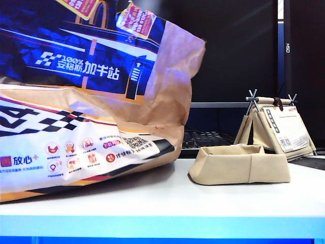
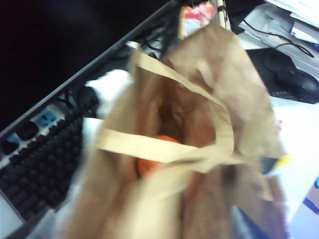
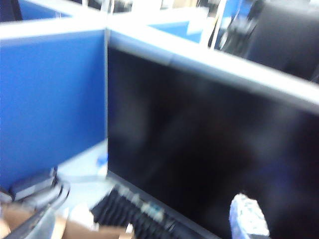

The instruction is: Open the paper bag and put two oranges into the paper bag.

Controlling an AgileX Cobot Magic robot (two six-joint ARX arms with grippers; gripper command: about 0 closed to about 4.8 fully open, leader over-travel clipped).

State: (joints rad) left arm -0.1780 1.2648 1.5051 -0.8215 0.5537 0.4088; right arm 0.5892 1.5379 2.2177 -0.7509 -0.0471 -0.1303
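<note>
Little of either tool is seen in any view: the left wrist view shows only the blurred tips of its fingers, and the right wrist view, badly blurred, shows a fingertip, a dark monitor [image 3: 209,149], a blue partition [image 3: 50,99] and a keyboard edge [image 3: 129,214]. Both tools stand open. Below the left tool the paper bag [image 2: 209,99] is seen from above, its mouth open and crossed by paper handles [image 2: 164,152]. One orange [image 2: 154,164] lies inside, partly hidden by a handle; a second cannot be made out. On the bench [image 1: 167,198] the bag is cut off by the frame edge, and a small beige tray [image 1: 238,165] sits beside it.
</note>
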